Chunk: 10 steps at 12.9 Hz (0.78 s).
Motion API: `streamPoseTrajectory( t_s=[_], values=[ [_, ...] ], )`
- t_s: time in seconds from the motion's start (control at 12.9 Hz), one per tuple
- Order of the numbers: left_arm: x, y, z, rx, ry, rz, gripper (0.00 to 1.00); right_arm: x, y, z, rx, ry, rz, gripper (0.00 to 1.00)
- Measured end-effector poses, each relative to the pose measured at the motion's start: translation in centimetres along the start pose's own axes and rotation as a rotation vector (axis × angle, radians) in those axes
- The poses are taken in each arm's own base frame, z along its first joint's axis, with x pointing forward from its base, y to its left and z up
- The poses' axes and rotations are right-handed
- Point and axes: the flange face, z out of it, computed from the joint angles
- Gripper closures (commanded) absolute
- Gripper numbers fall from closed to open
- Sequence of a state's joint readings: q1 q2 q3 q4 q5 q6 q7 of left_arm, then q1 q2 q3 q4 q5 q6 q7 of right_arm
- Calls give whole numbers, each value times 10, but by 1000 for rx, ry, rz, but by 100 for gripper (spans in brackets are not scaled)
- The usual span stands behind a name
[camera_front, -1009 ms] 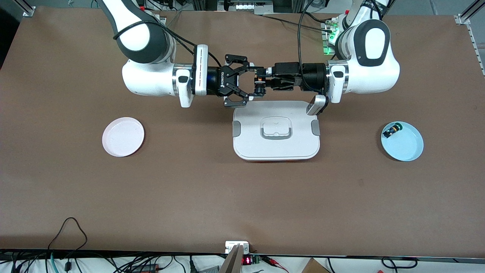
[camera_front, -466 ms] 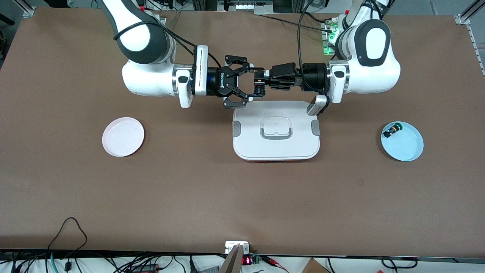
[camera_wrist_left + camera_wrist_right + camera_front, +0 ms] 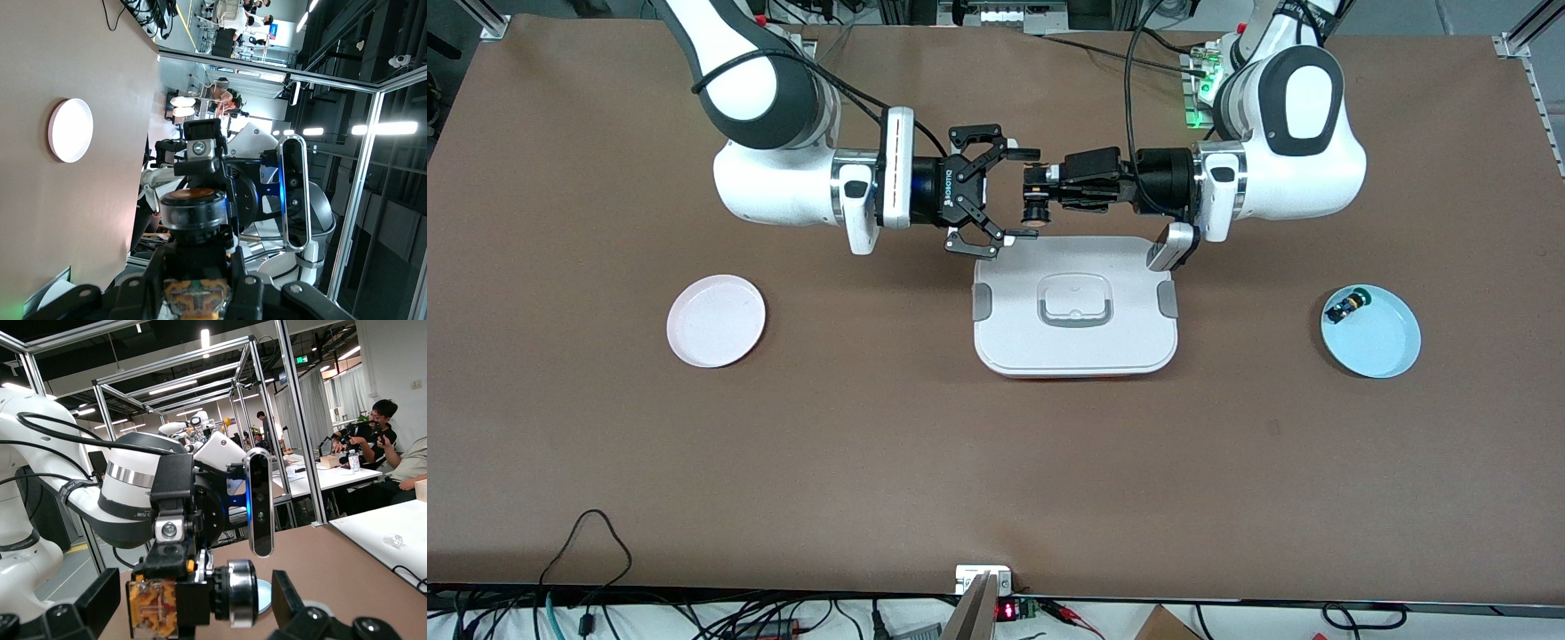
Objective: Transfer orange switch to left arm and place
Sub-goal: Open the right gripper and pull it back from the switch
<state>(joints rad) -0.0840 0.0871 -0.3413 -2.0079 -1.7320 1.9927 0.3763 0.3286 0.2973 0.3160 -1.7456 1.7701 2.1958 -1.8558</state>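
While the left arm's black claw [image 3: 1040, 188] is clamped on the tiny black switch with the orange round cap [image 3: 1035, 203] up above the big white lidded box [image 3: 1075, 307], the right arm's black claw [image 3: 1021, 194] is spread wide apart around it, so the switch is not yet on a plate.

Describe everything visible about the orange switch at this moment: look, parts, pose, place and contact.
The orange switch is a tiny part with an orange-tan body and a black round collar around an orange cap. It hangs in the air over the table strip just past the box, lying sideways rather than upright. The left hand is shut on its body. The right hand stands open around it, its fingers apart from the part. Nothing else touches it.
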Motion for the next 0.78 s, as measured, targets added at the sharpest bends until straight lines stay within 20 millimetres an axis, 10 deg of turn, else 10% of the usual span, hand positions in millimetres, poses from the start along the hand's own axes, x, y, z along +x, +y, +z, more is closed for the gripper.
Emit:
streamPoseTrajectory(
  t_s=[0.78],
  values=[
    [25,-2,-38,308,-92,193,80,2,34,-49,-85,-9,-4,0]
  ],
)
